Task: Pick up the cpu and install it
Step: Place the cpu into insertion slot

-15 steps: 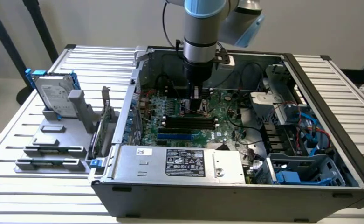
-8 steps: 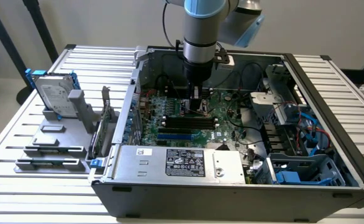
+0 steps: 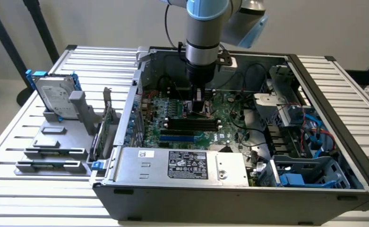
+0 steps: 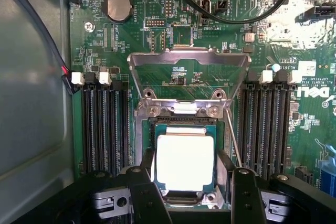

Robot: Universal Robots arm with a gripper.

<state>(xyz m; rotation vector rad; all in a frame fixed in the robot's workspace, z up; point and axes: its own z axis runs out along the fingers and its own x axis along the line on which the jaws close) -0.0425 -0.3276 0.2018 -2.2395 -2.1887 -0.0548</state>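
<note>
Entry, as I see it from the remote station.

1. Claw (image 4: 187, 167): hangs straight down from the arm (image 3: 203, 33) inside the open computer case (image 3: 235, 196), low over the motherboard (image 4: 94, 51). Its two black fingers (image 4: 144, 187) stand wide apart and lie against opposite edges of the cpu (image 4: 185, 153), pinching it between them.
2. Cpu: silver top facing up and glaring in the light, lying flat in the socket (image 4: 181, 199), directly under the claw and between the fingers.
3. Retention frame (image 4: 189, 59): metal, swung up open just beyond the socket.
4. Memory slots (image 4: 105, 129): black rows flanking the socket on both sides, second bank (image 4: 268, 124).
5. Coin battery (image 4: 118, 7) and a black cable (image 4: 231, 20): farther out on the board.
6. Power supply (image 3: 184, 165): silver box with a label, along the near wall of the case.
7. Desk (image 3: 20, 184): white, slatted, carrying the case. On the exterior view's left, well apart from the claw, stand the hard drive (image 3: 53, 97), upright with blue rails, and grey holder blocks (image 3: 52, 158).
8. Room: pale wall behind, dark stand legs (image 3: 8, 38) on the exterior view's left.
</note>
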